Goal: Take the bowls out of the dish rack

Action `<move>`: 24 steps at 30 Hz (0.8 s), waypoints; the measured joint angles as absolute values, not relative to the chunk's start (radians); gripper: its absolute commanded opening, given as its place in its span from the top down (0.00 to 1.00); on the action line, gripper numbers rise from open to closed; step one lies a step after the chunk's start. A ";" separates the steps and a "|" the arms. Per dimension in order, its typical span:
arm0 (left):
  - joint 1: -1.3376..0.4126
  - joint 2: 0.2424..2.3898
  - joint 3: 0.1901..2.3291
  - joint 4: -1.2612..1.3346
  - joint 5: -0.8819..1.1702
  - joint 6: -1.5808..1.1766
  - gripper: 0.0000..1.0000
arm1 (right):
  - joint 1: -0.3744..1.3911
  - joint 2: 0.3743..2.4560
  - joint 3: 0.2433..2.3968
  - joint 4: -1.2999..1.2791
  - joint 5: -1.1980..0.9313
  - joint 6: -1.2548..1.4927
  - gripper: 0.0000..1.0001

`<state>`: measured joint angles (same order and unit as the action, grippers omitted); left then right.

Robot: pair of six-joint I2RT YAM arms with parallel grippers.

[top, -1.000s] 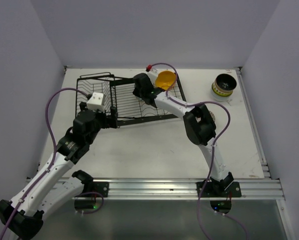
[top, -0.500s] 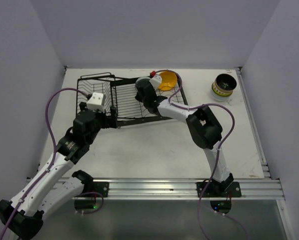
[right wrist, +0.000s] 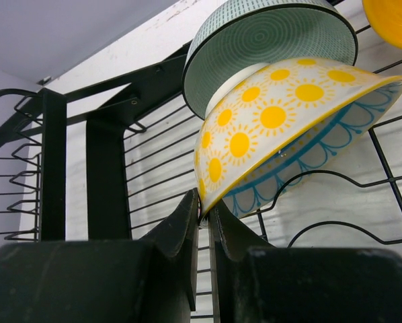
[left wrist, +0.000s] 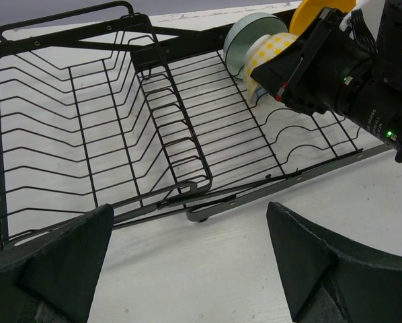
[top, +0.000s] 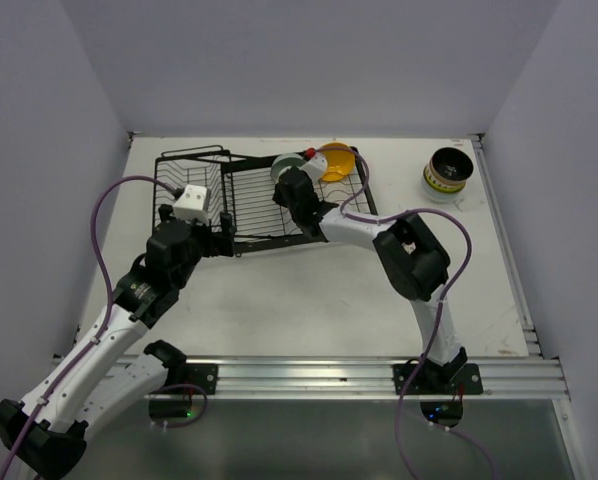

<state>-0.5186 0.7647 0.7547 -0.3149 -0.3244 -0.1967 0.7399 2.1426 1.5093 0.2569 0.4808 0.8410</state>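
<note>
The black wire dish rack (top: 244, 205) lies at the back of the table. At its right end three bowls stand on edge: a white one with yellow suns (right wrist: 282, 128), a pale teal-green one (right wrist: 268, 40) behind it, and an orange-yellow one (top: 335, 160) furthest right. My right gripper (right wrist: 205, 208) is shut on the lower rim of the sun bowl, one finger inside and one outside. My left gripper (left wrist: 187, 269) is open over bare table just in front of the dish rack's (left wrist: 120, 121) near edge, holding nothing. The sun bowl (left wrist: 271, 54) also shows there.
A stack of bowls with a dark one on top (top: 448, 172) stands on the table at the back right, near the right wall. Pale walls close in the table at the left, back and right. A metal rail runs along the near edge.
The right arm's elbow has swung to the right and its wrist has shifted a little nearer. The teal-green bowl now shows beside the wrist. The left arm has not moved.
</note>
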 measured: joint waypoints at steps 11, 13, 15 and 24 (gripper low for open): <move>-0.519 0.771 0.755 -0.316 -0.324 -0.197 0.00 | 0.741 2.119 1.413 0.409 0.516 0.895 1.00; -0.519 0.772 0.755 -0.316 -0.324 -0.197 0.00 | 0.741 2.115 1.413 0.423 0.529 0.897 1.00; -0.519 0.772 0.755 -0.316 -0.324 -0.197 0.00 | 0.741 2.109 1.413 0.435 0.533 0.898 1.00; -0.519 0.771 0.755 -0.316 -0.324 -0.196 0.00 | 0.740 2.051 1.403 0.438 0.524 0.906 1.00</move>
<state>-0.5186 0.7712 0.7547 -0.3161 -0.3244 -0.1963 0.7403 2.0514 1.4033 0.4377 0.5240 0.9058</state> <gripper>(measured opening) 0.997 0.101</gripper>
